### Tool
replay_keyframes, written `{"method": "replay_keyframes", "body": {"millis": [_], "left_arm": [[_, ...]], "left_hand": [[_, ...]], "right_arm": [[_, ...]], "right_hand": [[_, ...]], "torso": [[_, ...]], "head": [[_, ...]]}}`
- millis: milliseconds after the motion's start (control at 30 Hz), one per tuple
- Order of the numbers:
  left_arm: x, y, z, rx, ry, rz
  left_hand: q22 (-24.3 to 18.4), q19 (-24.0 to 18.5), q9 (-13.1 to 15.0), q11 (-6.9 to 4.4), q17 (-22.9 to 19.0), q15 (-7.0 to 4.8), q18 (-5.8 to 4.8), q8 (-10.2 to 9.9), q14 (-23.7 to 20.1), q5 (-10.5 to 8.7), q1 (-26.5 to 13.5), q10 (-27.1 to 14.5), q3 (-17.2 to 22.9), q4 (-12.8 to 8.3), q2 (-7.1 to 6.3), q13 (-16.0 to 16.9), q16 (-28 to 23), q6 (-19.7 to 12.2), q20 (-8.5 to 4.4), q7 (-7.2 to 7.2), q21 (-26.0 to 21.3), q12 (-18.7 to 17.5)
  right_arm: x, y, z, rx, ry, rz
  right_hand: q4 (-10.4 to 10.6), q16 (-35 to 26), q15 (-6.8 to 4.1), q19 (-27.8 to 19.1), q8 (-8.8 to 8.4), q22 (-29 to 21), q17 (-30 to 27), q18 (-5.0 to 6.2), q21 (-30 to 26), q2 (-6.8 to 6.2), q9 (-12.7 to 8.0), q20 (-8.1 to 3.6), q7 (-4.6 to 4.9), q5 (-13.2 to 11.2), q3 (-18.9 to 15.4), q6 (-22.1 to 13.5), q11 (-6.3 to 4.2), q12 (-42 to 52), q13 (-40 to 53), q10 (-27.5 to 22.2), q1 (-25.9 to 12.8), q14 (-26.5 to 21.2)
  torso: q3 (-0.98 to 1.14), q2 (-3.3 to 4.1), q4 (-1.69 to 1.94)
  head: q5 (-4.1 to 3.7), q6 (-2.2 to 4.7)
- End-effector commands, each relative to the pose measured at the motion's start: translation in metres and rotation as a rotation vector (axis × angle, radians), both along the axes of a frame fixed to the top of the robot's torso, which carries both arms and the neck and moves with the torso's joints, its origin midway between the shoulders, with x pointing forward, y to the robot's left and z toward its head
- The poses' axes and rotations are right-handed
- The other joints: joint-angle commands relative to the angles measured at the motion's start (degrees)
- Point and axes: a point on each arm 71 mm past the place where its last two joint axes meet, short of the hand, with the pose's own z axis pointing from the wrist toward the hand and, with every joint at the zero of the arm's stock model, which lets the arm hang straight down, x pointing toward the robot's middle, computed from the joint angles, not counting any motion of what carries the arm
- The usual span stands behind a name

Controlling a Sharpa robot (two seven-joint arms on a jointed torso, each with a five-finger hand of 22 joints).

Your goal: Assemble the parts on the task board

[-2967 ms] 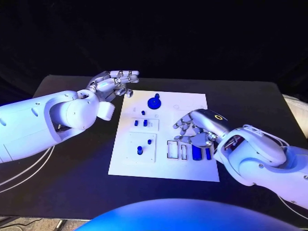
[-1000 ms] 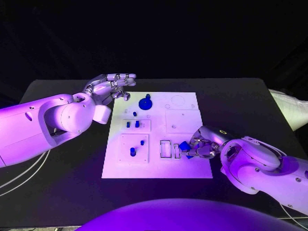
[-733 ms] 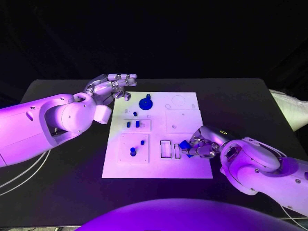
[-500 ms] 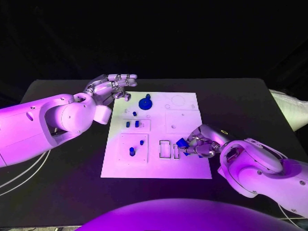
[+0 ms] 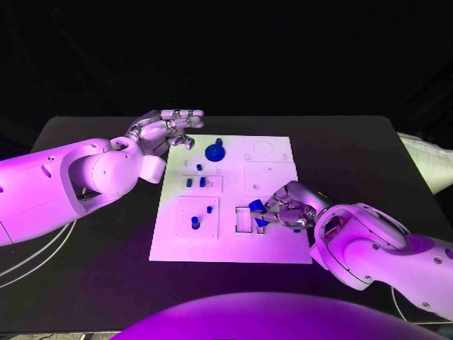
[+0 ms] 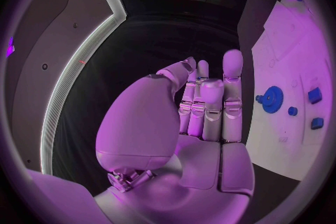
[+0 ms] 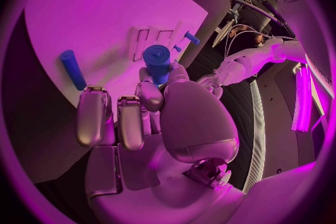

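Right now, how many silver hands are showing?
2. The silver left hand hangs empty beside the white task board's far corner; the silver right hand holds a blue cylinder above it.

Flat white rectangular task board (image 5: 270,247), plain, marked with thin outlined rectangles. Small blue plastic parts: a round gear-shaped piece (image 5: 215,151), short pegs (image 5: 194,222), a cylinder (image 7: 158,63) and a loose rod (image 7: 72,69). Matte black table (image 5: 94,276). Silver-fingered left hand (image 5: 165,128) and right hand (image 5: 289,205) on glossy white arms.

The right robot hand (image 5: 288,207) partly hides the task board's (image 5: 270,249) slots — its wrist in view.
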Motion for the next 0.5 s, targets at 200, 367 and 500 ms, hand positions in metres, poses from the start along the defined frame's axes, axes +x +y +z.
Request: {"method": "replay_keyframes", "body": {"millis": [200,367,500], "left_arm": [[-0.0015,-0.0043,0.0012,-0.010,-0.006,-0.026],[-0.0019,-0.0049,0.0013,-0.011,-0.005,-0.028],[-0.0020,-0.0052,0.0014,-0.011,-0.005,-0.028]], "left_hand": [[-0.05,-0.53,-0.07,0.01,-0.05,0.06,0.97,0.38,-0.31,-0.18,-0.14,-0.46,-0.41,0.01,0.36,0.05,-0.25,-0.32,-0.03,0.19,-0.35,0.31],[-0.05,-0.53,-0.07,0.01,-0.05,0.06,0.97,0.38,-0.31,-0.18,-0.14,-0.46,-0.41,0.01,0.36,0.05,-0.25,-0.32,-0.03,0.19,-0.35,0.31],[-0.05,-0.53,-0.07,0.01,-0.05,0.06,0.97,0.38,-0.31,-0.18,-0.14,-0.46,-0.41,0.01,0.36,0.05,-0.25,-0.32,-0.03,0.19,-0.35,0.31]], "right_arm": [[0.0013,0.0118,-0.0128,-0.025,0.104,0.065],[0.0050,0.0135,-0.0150,-0.031,0.101,0.063],[0.0079,0.0159,-0.0142,-0.037,0.080,0.063]], "right_hand": [[0.01,0.49,-0.36,0.24,0.57,0.17,1.77,-0.47,0.42,0.56,3.99,-0.29,-0.63,-1.80,-1.65,0.71,-0.19,-1.21,-0.55,0.32,-3.38,3.83],[0.00,0.55,-0.40,0.25,0.61,0.22,1.89,-0.48,0.44,0.84,4.31,-0.32,-0.69,-2.35,-2.10,0.77,-0.23,-1.69,-0.82,0.29,-3.97,3.85],[-0.08,0.49,-0.44,0.20,0.61,0.20,1.75,-0.47,0.41,0.91,4.88,-0.35,-0.74,-4.64,-3.10,0.73,-0.27,-2.44,-1.19,0.22,-4.85,3.80]], "torso": [[0.02,0.06,-0.07],[0.05,0.05,-0.11],[0.10,0.06,-0.14]], "head": [[0.30,0.00],[0.53,0.00],[0.55,0.00]]}}
